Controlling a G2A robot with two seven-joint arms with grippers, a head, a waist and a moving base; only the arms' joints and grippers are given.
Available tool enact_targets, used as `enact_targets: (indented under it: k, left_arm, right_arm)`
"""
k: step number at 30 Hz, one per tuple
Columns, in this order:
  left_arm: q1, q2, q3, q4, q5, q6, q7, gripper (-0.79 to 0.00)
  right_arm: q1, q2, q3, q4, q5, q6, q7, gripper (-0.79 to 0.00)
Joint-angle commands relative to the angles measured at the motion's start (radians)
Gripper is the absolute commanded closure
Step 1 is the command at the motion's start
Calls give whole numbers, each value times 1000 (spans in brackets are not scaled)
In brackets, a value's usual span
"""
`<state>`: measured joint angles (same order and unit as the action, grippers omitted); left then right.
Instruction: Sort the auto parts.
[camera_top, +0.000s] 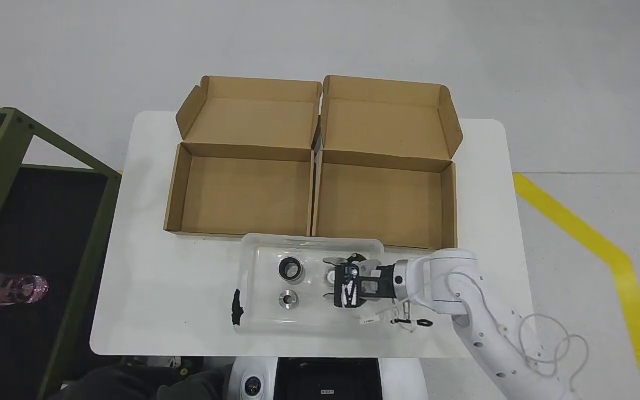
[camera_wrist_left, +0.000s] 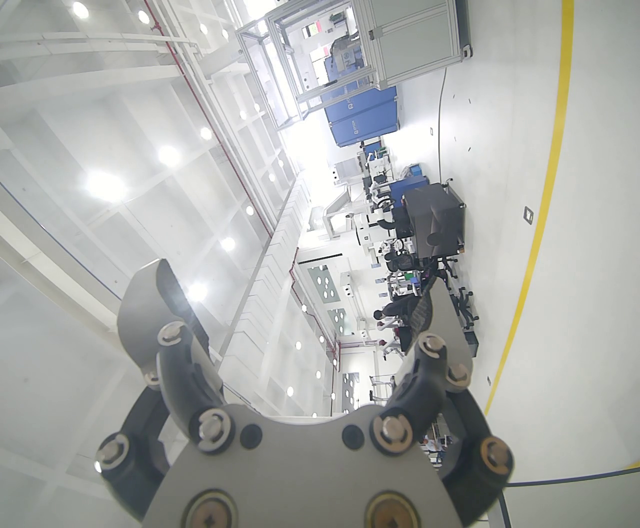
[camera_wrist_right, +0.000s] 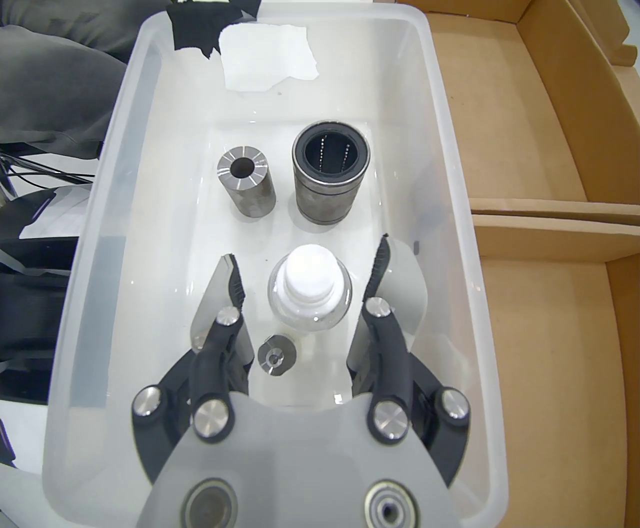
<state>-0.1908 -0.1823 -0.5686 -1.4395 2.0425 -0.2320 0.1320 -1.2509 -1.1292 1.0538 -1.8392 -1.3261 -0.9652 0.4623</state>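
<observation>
A clear plastic bin (camera_wrist_right: 450, 165) holds the parts: a black-lined linear bearing (camera_wrist_right: 330, 170), a steel sleeve (camera_wrist_right: 246, 181), a small steel bushing (camera_wrist_right: 275, 356) and a small clear bottle with a white cap (camera_wrist_right: 310, 287). My right gripper (camera_wrist_right: 306, 260) is above the bin, open, its fingers still higher than the bottle and not touching it. From above, the right gripper (camera_top: 342, 285) sits over the bin's right half (camera_top: 250, 243), with the bearing (camera_top: 291, 268) and sleeve (camera_top: 289, 299) to its left. My left gripper (camera_wrist_left: 297, 287) is open, holds nothing and points up into the hall.
Two open cardboard boxes stand side by side behind the bin, the left box (camera_top: 240, 195) and the right box (camera_top: 380, 205), both with bare floors. Black tape (camera_wrist_right: 200, 25) and a white label (camera_wrist_right: 270, 55) mark the bin's far end. The table's front edge (camera_top: 160, 352) is close.
</observation>
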Motion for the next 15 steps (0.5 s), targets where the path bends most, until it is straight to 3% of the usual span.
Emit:
enact_targets:
  k: [1, 4, 6, 15]
  left_arm:
    - [0, 0, 0, 0, 0, 0, 0, -785]
    - [0, 0, 0, 0, 0, 0, 0, -785]
    - [0, 0, 0, 0, 0, 0, 0, -785]
    - [0, 0, 0, 0, 0, 0, 0, -785]
  right_arm:
    - [4, 1, -4, 1, 2, 0, 1, -302]
    - [8, 3, -9, 4, 5, 0, 2, -182]
    - [12, 4, -11, 4, 6, 1, 2, 0]
    - [25, 8, -9, -18, 28, -3, -78, 0]
